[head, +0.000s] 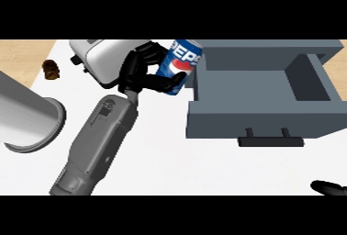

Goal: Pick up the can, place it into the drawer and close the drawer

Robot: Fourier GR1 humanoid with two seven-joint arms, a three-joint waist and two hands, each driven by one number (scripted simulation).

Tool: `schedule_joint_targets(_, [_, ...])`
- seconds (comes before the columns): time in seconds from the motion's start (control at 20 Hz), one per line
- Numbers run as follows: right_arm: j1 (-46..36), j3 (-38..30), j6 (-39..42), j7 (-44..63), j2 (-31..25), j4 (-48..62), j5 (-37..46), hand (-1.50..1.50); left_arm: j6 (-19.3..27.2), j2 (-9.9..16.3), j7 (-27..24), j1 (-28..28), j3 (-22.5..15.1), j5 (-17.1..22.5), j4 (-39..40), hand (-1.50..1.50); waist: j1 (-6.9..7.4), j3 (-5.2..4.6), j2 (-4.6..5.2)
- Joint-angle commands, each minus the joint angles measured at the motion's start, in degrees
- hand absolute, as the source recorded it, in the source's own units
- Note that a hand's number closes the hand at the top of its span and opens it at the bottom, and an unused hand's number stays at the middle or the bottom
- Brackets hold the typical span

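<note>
Head view. Left hand (146, 69), fingers curled round the Pepsi can (180, 64) (tilted), at eleven o'clock, just beside the open grey drawer (257, 123). Step: carrying. Next: lift over the wall, release inside.

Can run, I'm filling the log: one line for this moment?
left hand: holds can, tilted | can: left of open drawer, not inside | right hand: low right edge

A white desk (176, 165) carries a grey open drawer (261, 114) at right, its dark handle (271, 141) facing the near edge. A silver toaster (102, 57) stands at the far side, a large grey cylinder (27, 114) at left. A small brown object (51, 69) lies on the desk near its left edge.
</note>
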Motion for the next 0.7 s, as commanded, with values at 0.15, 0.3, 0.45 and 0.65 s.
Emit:
schedule_joint_targets(0.15, [-1.15,-2.48,1.46,-1.46,-1.77,2.5,-2.84,-1.5,7.62,-0.86,8.72,-11.78,-2.64,-0.16,-1.19,1.5,-1.04,0.02,0.26])
schedule_joint_targets(0.3, [2.02,-1.54,2.06,-3.13,-0.04,1.12,-2.28,-1.5,7.92,-0.55,16.57,-15.5,-1.6,-2.74,-4.0,1.5,-0.6,0.03,0.12])
schedule_joint_targets(0.45, [0.07,-2.04,0.86,0.54,-1.11,-0.3,-2.53,-1.5,7.06,0.15,15.88,-22.49,1.04,-2.33,4.09,1.5,-1.38,0.01,0.46])
schedule_joint_targets(0.65, [-1.04,-1.89,0.24,0.75,-1.32,-0.54,-1.67,-1.5,11.31,-0.88,16.26,-26.96,-3.94,0.66,6.49,1.5,-1.8,0.02,0.49])
